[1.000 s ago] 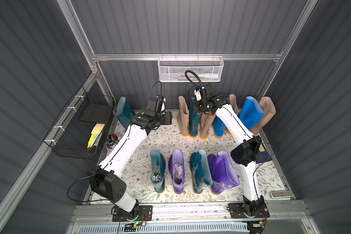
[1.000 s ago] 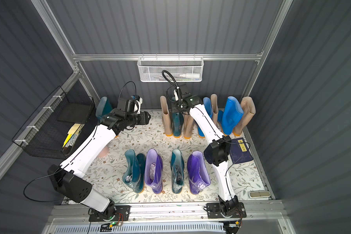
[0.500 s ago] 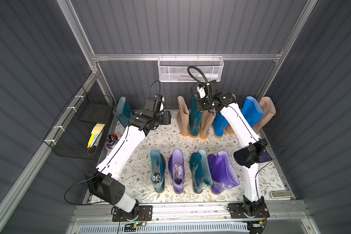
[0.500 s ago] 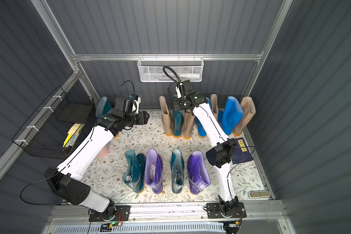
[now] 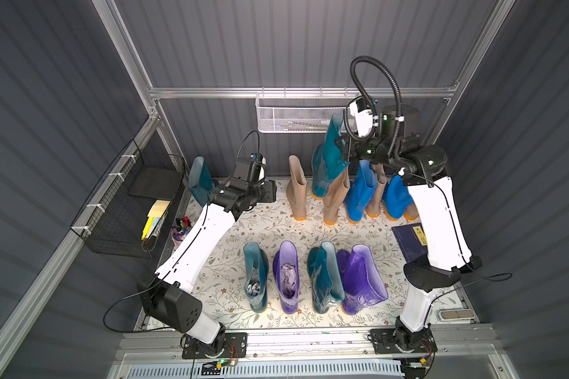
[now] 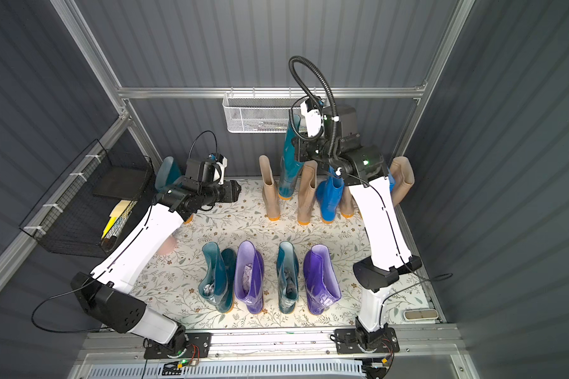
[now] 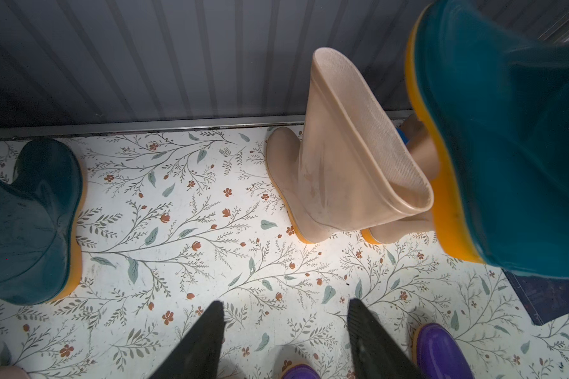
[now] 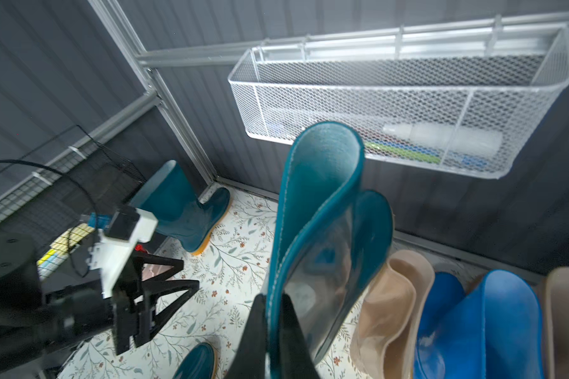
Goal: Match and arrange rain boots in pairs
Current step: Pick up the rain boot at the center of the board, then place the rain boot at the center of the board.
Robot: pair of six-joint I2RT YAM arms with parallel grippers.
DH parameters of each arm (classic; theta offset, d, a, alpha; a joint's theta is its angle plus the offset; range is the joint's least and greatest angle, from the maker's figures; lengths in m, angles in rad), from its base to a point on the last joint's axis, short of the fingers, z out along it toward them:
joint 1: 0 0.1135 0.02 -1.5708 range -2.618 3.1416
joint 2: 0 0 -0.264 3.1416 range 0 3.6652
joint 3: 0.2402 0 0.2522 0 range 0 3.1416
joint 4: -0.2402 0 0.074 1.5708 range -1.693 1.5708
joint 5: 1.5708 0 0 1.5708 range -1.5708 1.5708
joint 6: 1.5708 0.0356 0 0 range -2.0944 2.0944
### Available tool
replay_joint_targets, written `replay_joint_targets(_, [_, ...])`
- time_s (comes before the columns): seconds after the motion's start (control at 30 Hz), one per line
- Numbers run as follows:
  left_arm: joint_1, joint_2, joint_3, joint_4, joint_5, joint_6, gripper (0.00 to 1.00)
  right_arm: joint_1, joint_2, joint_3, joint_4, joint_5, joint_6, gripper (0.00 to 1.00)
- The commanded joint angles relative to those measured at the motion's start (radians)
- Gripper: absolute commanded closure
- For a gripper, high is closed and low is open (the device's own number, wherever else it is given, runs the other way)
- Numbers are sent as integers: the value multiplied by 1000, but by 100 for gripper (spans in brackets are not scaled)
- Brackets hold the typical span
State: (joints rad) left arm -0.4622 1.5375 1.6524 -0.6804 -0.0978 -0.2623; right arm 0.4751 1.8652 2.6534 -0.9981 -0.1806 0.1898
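My right gripper [image 8: 271, 297] is shut on the shaft rim of a dark teal rain boot [image 8: 319, 197], which hangs lifted above the back row [image 5: 327, 160] [image 6: 289, 154]. My left gripper [image 7: 285, 302] is open and empty over the floral floor, between another teal boot [image 7: 27, 223] at the back left and a beige boot [image 7: 349, 147]. The back row also holds more beige boots [image 5: 335, 197] and two blue boots [image 5: 362, 190]. The front row stands teal [image 5: 255, 275], purple [image 5: 288, 272], teal [image 5: 324, 275], purple [image 5: 362, 275].
A white wire basket [image 5: 296, 115] hangs on the back wall just behind the lifted boot. A black wire basket [image 5: 128, 203] is on the left wall, with a cup of pens [image 5: 179, 229] below it. A dark blue book [image 5: 408, 239] lies at the right.
The right gripper has risen and carried the teal boot up out of the back row. The left gripper has stayed about where it was, still open.
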Motion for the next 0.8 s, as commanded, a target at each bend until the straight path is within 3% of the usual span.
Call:
replay_joint_targets(0.0, [-4,-26,38,-38,-36,23,38,22,-39,34,118,-114,-29,100])
replay_joint_targets(0.3, [-4,-18,82,-120,-95,12,38,96,-31,89,209,-242,-1,100])
replay_joint_targets(0.63, [0,-20,103,-233,-252,-29,37,190,19,89,337,-291,37,100])
replay_joint_targets(0.77, [30,-35,84,-246,-248,-41,37,196,69,89,354,-289,53,100])
